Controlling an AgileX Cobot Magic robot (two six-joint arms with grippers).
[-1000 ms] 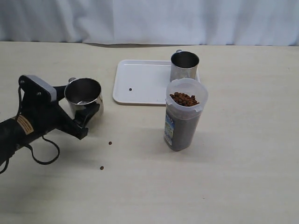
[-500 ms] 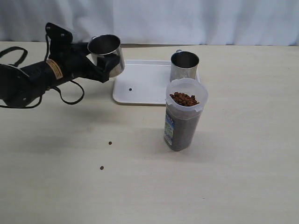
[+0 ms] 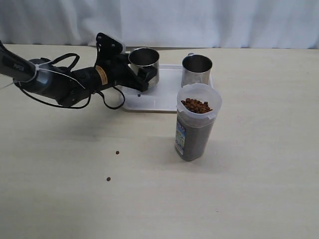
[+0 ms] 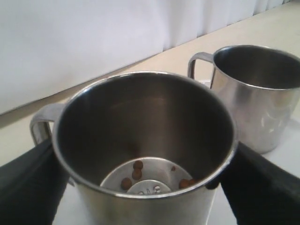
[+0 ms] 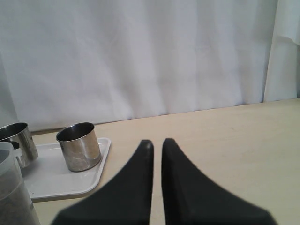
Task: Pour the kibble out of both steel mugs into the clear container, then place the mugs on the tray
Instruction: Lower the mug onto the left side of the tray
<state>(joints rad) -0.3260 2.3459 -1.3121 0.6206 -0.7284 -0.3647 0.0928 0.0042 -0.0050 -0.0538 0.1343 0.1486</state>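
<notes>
Up front: two stray pellets (image 3: 108, 179) on the surface (image 3: 249, 189). Next back, clear container (image 3: 194, 134) upright w/ kibble (image 3: 197, 105) nearly to the rim, just in front of the tray (image 3: 164, 98). Left claw (image 3: 141, 75) reaches in from the left, fingers (image 4: 26, 187) spread wide either side of a steel mug (image 3: 144, 63), clamping it upright over the tray's left half. Touching down or not, can't tell. Few leftover pellets (image 4: 136, 171) at its bottom, per wrist cam. Second mug (image 3: 197, 69) stands on the tray's far right corner, apart from the held one. Right claw (image 5: 157, 145) pressed together, empty, well off from the tray.
</notes>
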